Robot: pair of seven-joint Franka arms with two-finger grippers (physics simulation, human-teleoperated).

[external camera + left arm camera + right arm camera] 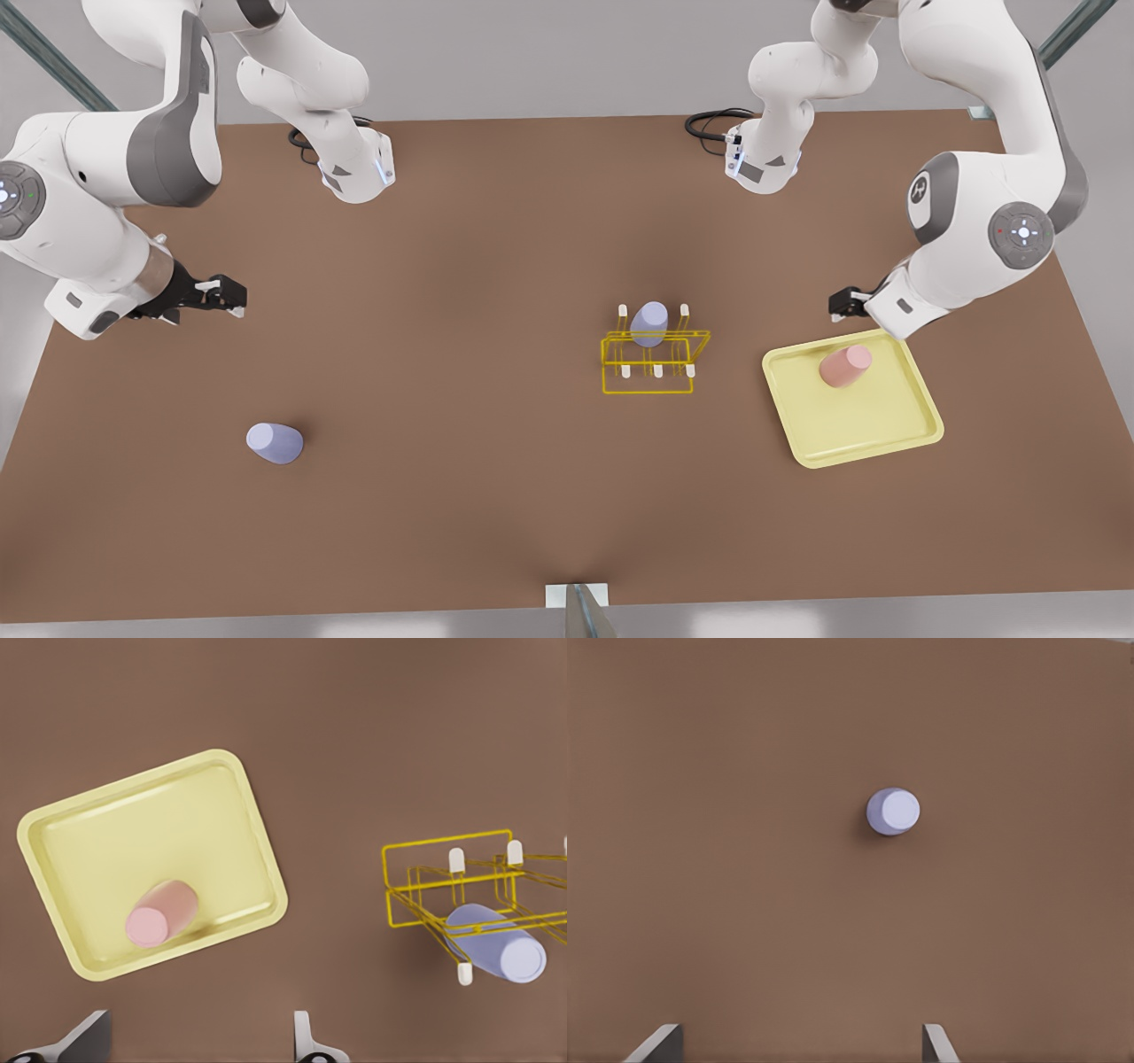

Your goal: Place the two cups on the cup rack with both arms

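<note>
So far one lavender cup [649, 322] sits on the cup rack [653, 359]. The pink cup [844, 366] waits in the yellow tray [886, 436] just below the open left hand [842, 304]; the other lavender cup [274, 443] stands on the surface [461, 354], well below the open right hand [229, 296].
</note>
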